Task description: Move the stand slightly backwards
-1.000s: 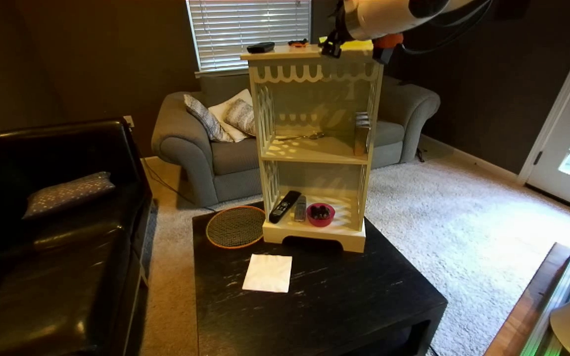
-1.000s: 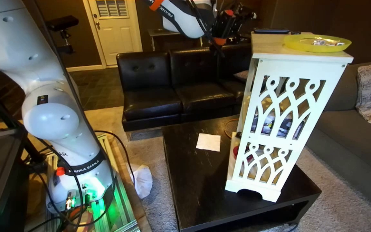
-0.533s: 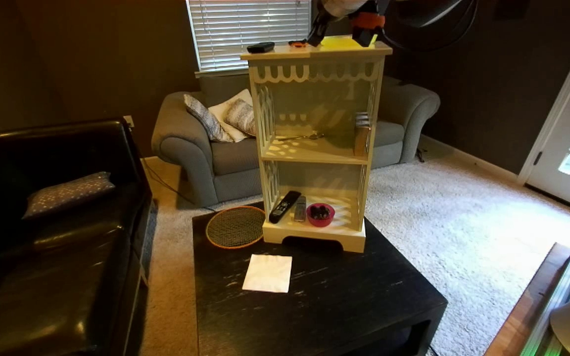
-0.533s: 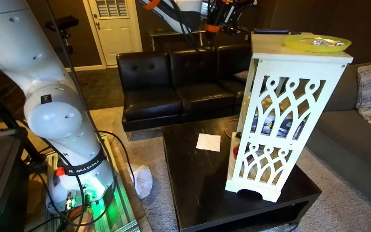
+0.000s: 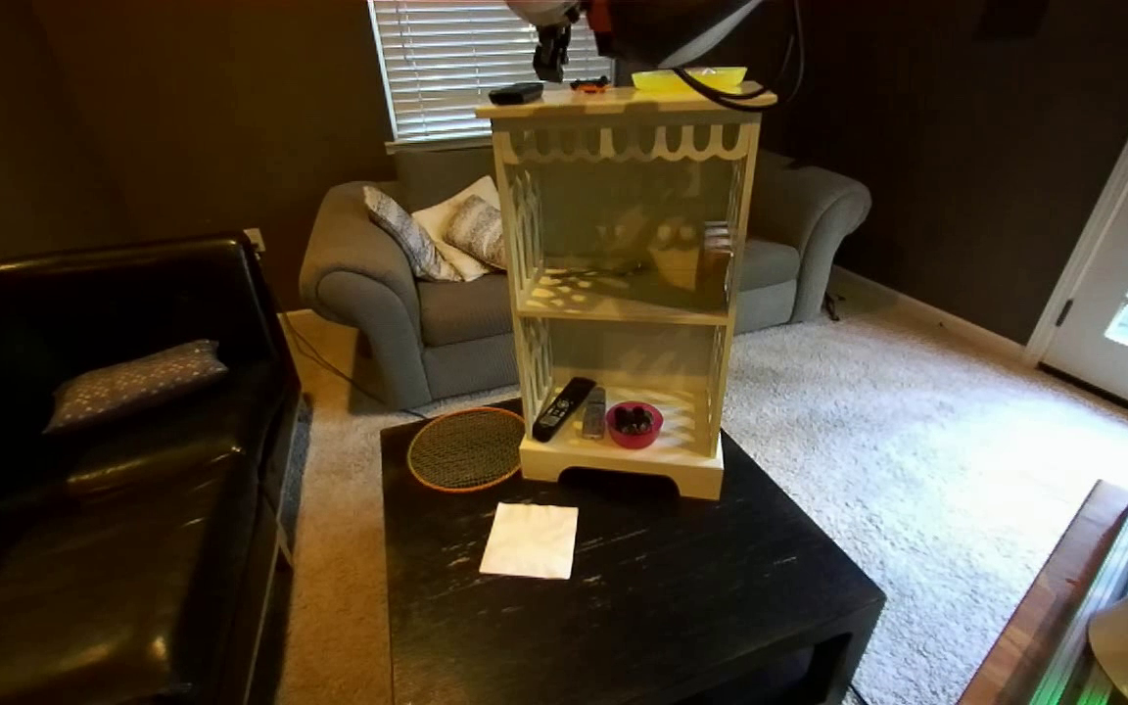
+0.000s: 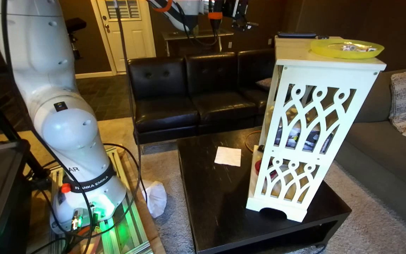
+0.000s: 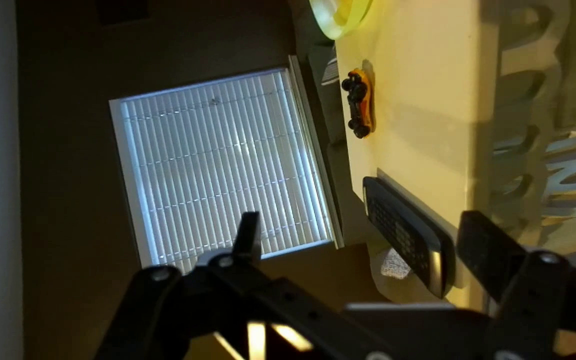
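Gripper [image 7: 359, 217], left of the white stand [image 6: 311, 156] in an exterior view: two fingers spread wide, nothing between them, apart from the stand near top height, likely meant to press its upper front. Stand upright on one low table [image 6: 213, 197], open front toward the gripper, so a push should send it backwards; loose contents suggest gentleness. Atop, left to right in an exterior view: one black remote [image 5: 516, 94], one toy car [image 5: 589, 86], one yellow dish [image 5: 660, 81]. Lower shelf: two remotes [image 5: 564, 409], one pink bowl [image 5: 634, 442].

"FRANKA EMIKA", "AR" on robot arm [image 6: 67, 128]
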Controlling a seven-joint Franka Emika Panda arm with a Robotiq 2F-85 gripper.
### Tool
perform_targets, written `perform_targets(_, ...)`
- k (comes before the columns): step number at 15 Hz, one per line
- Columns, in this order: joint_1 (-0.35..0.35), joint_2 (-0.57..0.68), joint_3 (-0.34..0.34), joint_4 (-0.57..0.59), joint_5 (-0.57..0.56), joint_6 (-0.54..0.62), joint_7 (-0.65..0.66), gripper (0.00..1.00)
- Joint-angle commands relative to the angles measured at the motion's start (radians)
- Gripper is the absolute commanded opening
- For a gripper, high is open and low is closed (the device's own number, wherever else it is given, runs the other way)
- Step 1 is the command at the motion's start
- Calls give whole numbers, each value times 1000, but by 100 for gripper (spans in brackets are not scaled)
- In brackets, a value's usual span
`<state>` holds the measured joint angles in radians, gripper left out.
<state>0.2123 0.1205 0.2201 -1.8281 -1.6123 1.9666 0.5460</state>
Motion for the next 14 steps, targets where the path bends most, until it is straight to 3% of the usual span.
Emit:
perform_targets(1, 44, 194, 3, 198, -29, -162, -66, 100)
perform_targets(2, 55, 229, -2, 229, -34, -193, -65, 100)
perform_targets(3, 37, 121, 1, 110, -8, -123, -30, 100)
perform_targets(10, 39, 141, -1, 130, -8, -131, -26, 100)
perform_targets(14, 62, 245, 5, 224, 38, -230, -16, 100)
